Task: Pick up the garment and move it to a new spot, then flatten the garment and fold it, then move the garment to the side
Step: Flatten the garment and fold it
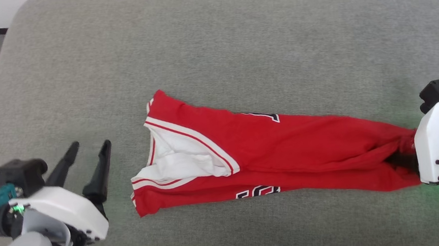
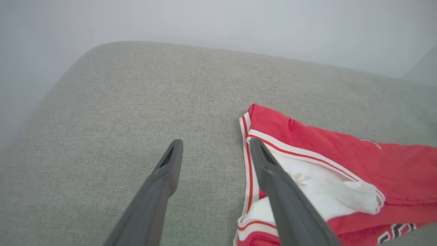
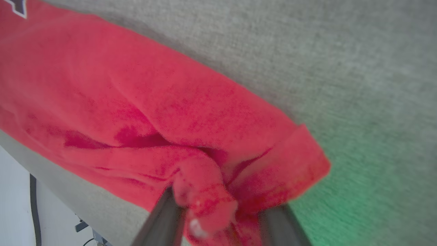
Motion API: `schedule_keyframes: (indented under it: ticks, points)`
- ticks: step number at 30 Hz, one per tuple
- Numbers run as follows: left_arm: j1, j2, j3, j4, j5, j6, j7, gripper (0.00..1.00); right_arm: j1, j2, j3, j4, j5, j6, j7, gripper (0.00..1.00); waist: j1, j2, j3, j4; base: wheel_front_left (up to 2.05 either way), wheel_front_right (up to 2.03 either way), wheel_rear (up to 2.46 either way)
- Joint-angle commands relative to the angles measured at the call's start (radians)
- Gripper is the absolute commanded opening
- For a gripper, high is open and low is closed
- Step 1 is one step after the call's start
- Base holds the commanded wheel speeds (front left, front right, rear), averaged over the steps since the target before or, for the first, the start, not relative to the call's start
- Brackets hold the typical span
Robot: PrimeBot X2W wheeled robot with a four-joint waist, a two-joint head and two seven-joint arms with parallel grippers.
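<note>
Bunched garment [image 1: 288,152] hides tips of the right pincer [image 3: 222,213].

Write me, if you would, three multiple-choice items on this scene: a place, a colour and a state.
1. Which end of the garment lies nearest the left gripper? A) white-trimmed end B) plain red end C) its middle
2. What colour is the cushion? A) blue B) grey C) brown
3. The left gripper is: A) shut on cloth B) open and empty C) shut and empty
Key: 1 A, white trim faces it; 2 B, grey weave all round; 3 B, jaws apart, nothing between.
</note>
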Motion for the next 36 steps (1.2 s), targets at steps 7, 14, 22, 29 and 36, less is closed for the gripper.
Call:
schedule_keyframes:
  ticks: [7, 14, 22, 29, 36]
  points:
    - [0.168, -0.117, 0.244, 0.01, 0.138, -0.036, -0.008, 1.0, -0.004, 0.012, -0.033, 0.027, 0.083, 0.005, -0.029, 0.0, -0.0001, -0.0001, -0.018, 0.009, 0.0, 0.0, 0.0]
    - [0.318, -0.239, 0.44, 0.036, 0.289, -0.121, -0.008, 1.0, 0.003, -0.059, -0.131, 0.037, 0.105, 0.003, -0.055, 0.0, -0.0001, -0.0001, -0.035, -0.013, 0.0, 0.0, 0.0]
    - [0.403, -0.372, 0.595, 0.073, 0.407, -0.226, -0.008, 1.0, -0.008, -0.144, -0.23, 0.1, 0.078, 0.003, -0.09, 0.0, -0.0001, -0.0001, -0.049, -0.042, 0.0, 0.0, 0.0]
    - [0.432, -0.466, 0.683, 0.104, 0.486, -0.297, -0.008, 1.0, -0.023, -0.188, -0.298, 0.189, 0.051, 0.003, -0.131, 0.0, -0.0001, -0.0001, -0.061, -0.057, 0.0, 0.0, 0.0]
    - [0.443, -0.507, 0.724, 0.133, 0.533, -0.341, -0.008, 1.0, -0.026, -0.171, -0.284, 0.157, 0.085, 0.003, -0.114, 0.0, -0.0001, -0.0001, -0.074, -0.07, 0.0, 0.0, 0.0]
